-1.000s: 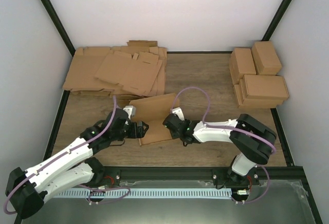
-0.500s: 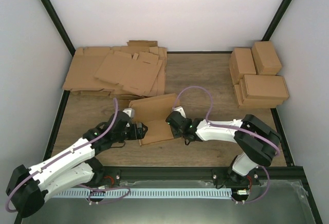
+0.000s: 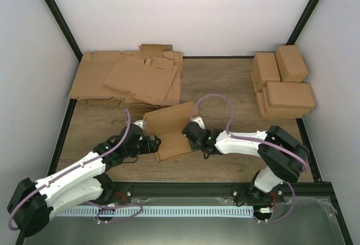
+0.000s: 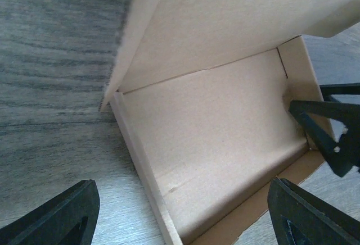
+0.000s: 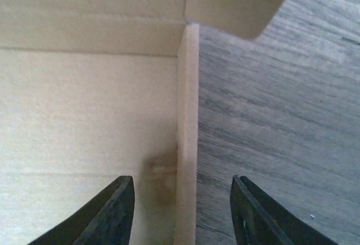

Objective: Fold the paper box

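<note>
Seemingly astride paper box (image 3: 171,124): right gripper (image 5: 181,186)

Paper box (image 3: 169,124): plain brown board, no print legible.
Heap of flat sheets (image 3: 126,79): no lettering legible.
Closed boxes (image 3: 284,85): no labels legible.
Left arm (image 3: 73,172): no brand mark legible.
Right arm (image 3: 242,142): no brand mark legible.

Table (image 3: 225,82) with paper box (image 3: 170,126), sheets (image 3: 129,77), boxes (image 3: 286,90)

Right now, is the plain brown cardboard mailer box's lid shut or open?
Open. The plain brown cardboard mailer box has its lid panel raised above the tray, whose bare inside floor shows in both wrist views.
</note>
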Robot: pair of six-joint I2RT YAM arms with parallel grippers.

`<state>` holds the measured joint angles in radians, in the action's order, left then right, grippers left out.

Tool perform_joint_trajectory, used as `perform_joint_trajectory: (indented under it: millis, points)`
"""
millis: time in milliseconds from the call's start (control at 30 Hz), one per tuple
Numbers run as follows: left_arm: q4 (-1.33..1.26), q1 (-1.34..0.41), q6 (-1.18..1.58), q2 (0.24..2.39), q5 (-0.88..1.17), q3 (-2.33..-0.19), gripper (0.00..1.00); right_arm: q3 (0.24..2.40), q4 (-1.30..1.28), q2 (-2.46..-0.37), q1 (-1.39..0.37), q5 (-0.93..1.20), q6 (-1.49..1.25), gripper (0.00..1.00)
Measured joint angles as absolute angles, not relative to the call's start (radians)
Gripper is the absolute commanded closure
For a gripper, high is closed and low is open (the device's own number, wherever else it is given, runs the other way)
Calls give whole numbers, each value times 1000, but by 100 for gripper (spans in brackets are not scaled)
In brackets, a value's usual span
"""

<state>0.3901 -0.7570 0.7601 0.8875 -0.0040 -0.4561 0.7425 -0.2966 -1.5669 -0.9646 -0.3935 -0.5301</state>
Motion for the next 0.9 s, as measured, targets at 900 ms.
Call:
perform_joint_trajectory:
  millis: [900]
  points:
    - [253,-760,838,871,-19,-363,15,749,-84,-1636,-891,-410,-427,74]
